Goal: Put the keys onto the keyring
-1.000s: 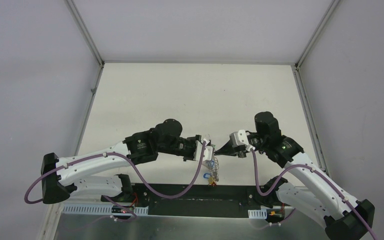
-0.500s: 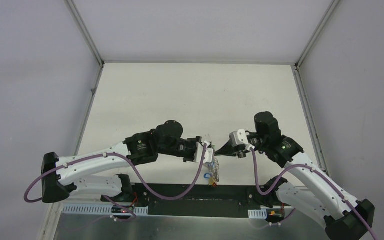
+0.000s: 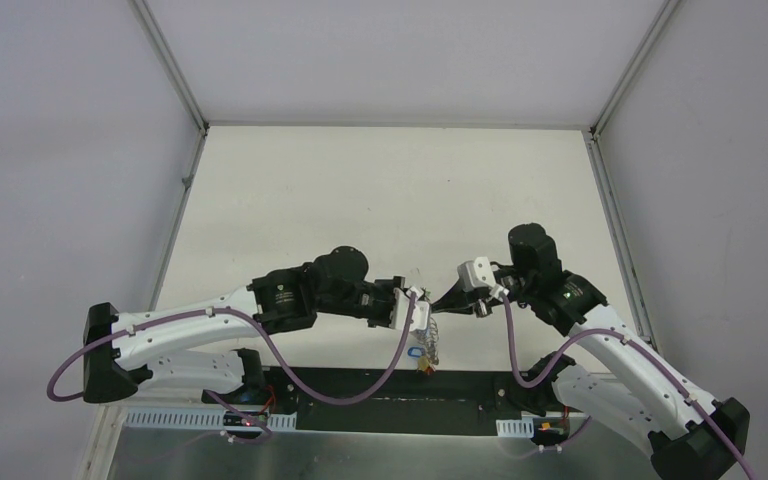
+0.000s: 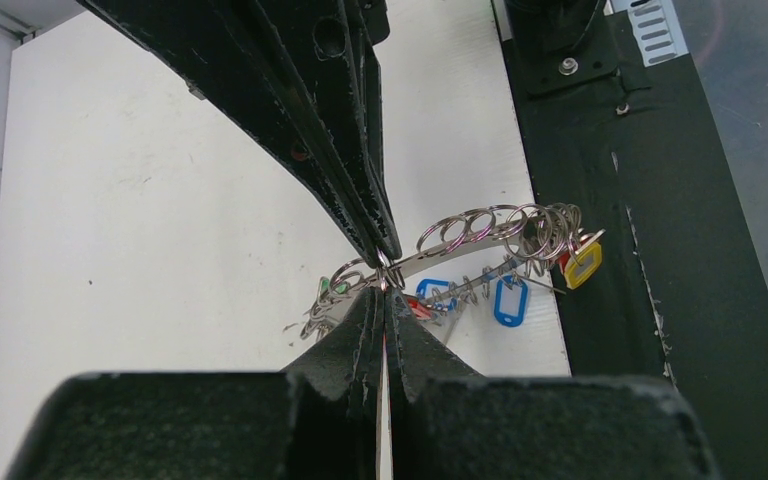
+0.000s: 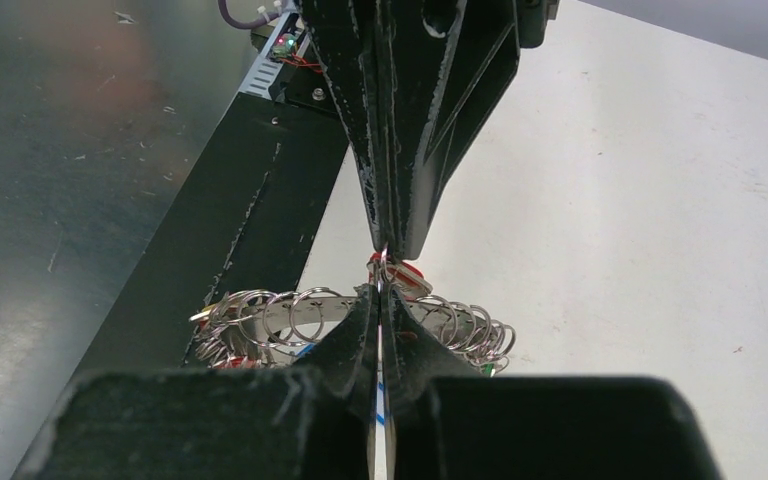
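The keyring [image 3: 424,346] is a silver band fringed with small split rings and blue, yellow and red tags, and it hangs in the air over the table's near edge. It spans the left wrist view [image 4: 480,238] and the right wrist view [image 5: 280,312]. My left gripper [image 3: 421,303] is shut and pinches the keyring [image 4: 384,288]. My right gripper [image 3: 440,304] is shut, tip to tip against the left one. It seems to nip the small ring of the red-tagged key [image 5: 404,274] at its tips [image 5: 379,288]. No black-headed key shows.
A black strip [image 3: 380,388] and a metal plate [image 3: 360,455] run along the table's near edge under the hanging keyring. Grey walls [image 3: 60,150] with frame posts close in the white table [image 3: 390,190] on the left, right and back.
The left arm's wrist has shifted slightly toward the near edge and toward the right gripper. Both grippers stay shut, and the keyring hangs in the same place.
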